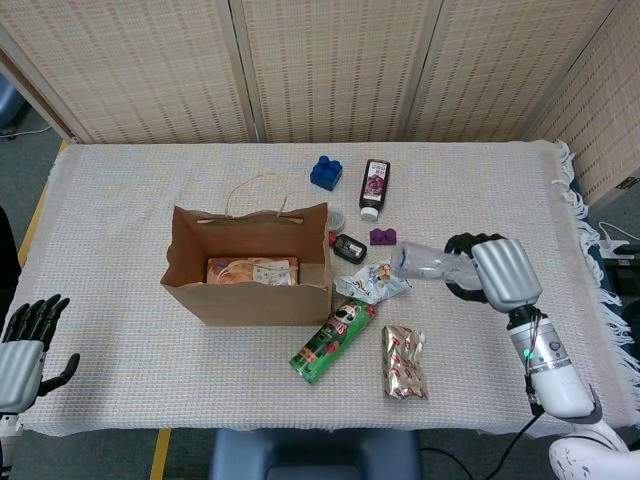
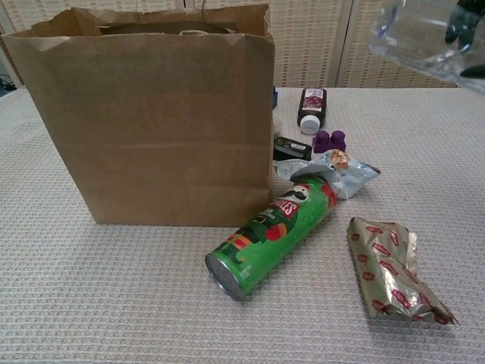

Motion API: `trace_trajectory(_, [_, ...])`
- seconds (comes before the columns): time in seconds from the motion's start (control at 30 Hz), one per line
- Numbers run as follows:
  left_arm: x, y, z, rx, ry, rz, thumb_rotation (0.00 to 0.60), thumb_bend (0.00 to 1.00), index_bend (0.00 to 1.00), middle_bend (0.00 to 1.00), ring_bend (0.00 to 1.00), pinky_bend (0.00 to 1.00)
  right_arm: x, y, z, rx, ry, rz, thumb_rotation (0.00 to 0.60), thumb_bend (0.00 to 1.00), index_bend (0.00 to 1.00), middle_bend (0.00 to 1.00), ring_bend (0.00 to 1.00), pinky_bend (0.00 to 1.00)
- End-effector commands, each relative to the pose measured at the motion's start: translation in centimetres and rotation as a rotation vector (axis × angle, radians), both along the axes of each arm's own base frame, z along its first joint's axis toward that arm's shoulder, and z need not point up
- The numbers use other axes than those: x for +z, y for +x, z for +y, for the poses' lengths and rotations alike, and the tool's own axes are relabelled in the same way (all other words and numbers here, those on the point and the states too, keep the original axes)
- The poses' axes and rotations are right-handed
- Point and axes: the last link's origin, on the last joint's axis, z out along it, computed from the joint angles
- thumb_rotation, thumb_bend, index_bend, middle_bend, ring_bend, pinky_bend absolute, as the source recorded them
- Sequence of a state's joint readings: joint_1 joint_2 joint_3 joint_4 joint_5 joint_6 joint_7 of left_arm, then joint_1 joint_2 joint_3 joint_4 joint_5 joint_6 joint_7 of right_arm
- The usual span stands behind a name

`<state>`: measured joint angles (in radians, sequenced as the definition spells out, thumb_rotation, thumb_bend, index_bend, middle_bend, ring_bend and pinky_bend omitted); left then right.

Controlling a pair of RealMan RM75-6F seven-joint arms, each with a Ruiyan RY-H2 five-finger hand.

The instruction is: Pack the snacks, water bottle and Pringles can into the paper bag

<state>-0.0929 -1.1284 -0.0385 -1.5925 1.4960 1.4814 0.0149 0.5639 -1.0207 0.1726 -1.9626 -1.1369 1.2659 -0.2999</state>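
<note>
My right hand (image 1: 495, 272) grips a clear water bottle (image 1: 430, 264) and holds it in the air right of the paper bag (image 1: 250, 290); the bottle (image 2: 424, 38) shows at the chest view's top right with dark fingertips (image 2: 462, 23) on it. The open brown bag (image 2: 151, 121) has a snack packet (image 1: 252, 270) inside. A green Pringles can (image 1: 332, 340) lies by the bag's front right corner. A silver-and-red snack packet (image 1: 402, 362) lies flat to its right. A grey snack packet (image 1: 372, 282) lies between bag and bottle. My left hand (image 1: 22, 345) hangs open off the table's left edge.
To the right of the bag and behind its right side lie a dark juice bottle (image 1: 374, 187), a blue block (image 1: 325, 172), a purple block (image 1: 383, 237) and a small black item (image 1: 349, 249). The table's fringed right edge (image 1: 585, 260) runs close to my right arm. Woven screens stand behind the table.
</note>
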Motion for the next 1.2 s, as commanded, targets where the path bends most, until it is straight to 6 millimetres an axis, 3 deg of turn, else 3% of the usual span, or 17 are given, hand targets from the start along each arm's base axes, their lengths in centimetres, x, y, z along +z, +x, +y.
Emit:
trace_trajectory(0.03, [0.0,0.0,0.0,0.0,0.0,-0.001,0.6,0.37,0.0,0.0,0.0,0.0,1.0,3.5,-1.3,0.058,-0.134,-0.109,0.6,0.33,0.62,0.59,0.58,0.66])
trace_trajectory(0.27, [0.0,0.0,0.0,0.0,-0.001,-0.006,0.6,0.37,0.0,0.0,0.0,0.0,0.0,11.1,-2.9,0.215,-0.298,-0.213,0.6,0.33,0.62,0.59,0.58,0.66])
trace_trajectory(0.53, [0.1,-0.1,0.0,-0.002,-0.003,-0.011,0.6,0.37,0.0,0.0,0.0,0.0,-3.4,19.6,-3.0,0.332,-0.335,-0.304,0.6,0.32,0.61,0.59,0.58,0.66])
trace_trajectory(0.63, [0.1,-0.1,0.0,-0.003,-0.004,-0.016,0.6,0.37,0.0,0.0,0.0,0.0,-4.8,21.9,-2.9,0.36,-0.343,-0.298,0.6,0.33,0.61,0.59,0.58,0.66])
trace_trajectory(0.83, [0.2,-0.2,-0.1,-0.008,-0.006,-0.024,0.6,0.37,0.0,0.0,0.0,0.0,-8.2,23.9,-3.0,0.337,-0.313,-0.297,0.6,0.32,0.6,0.59,0.58,0.66])
trace_trajectory(1.2, [0.2,-0.2,-0.1,-0.007,-0.005,-0.024,0.6,0.37,0.0,0.0,0.0,0.0,-12.5,24.4,-3.3,0.324,-0.257,-0.263,0.6,0.32,0.6,0.59,0.58,0.66])
